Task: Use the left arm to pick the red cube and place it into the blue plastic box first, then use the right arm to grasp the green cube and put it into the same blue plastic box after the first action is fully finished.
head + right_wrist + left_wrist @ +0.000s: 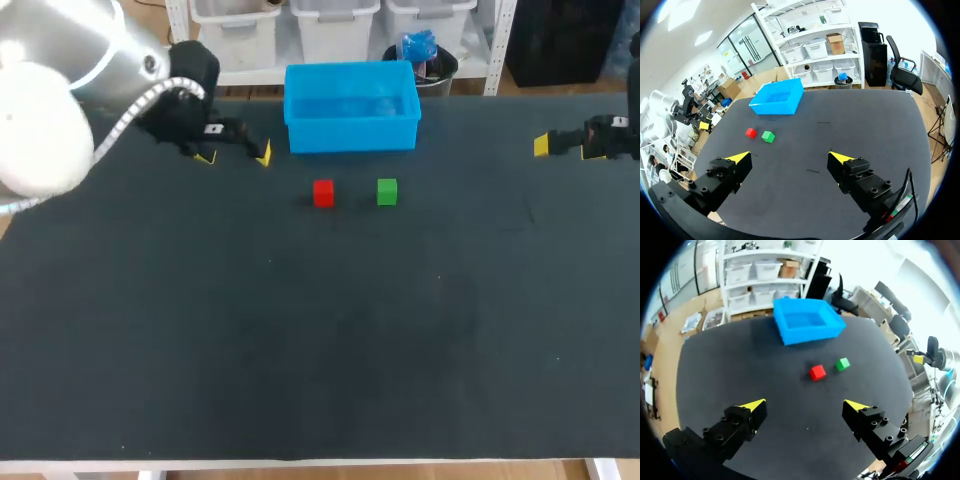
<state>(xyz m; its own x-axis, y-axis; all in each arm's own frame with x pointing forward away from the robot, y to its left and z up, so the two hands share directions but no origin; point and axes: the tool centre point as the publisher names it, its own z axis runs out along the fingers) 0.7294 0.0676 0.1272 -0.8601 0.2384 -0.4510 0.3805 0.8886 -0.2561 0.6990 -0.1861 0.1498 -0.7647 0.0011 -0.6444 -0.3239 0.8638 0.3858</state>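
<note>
A red cube and a green cube sit side by side on the dark table, just in front of the blue plastic box at the far edge. My left gripper hangs open above the table, left of the box and well apart from the red cube. In its wrist view the cubes and the box lie ahead of the left gripper. My right gripper stands open at the far right. From the right gripper, the green cube and red cube lie ahead.
The box holds nothing that I can see. Bare dark tabletop stretches from the cubes to the near edge.
</note>
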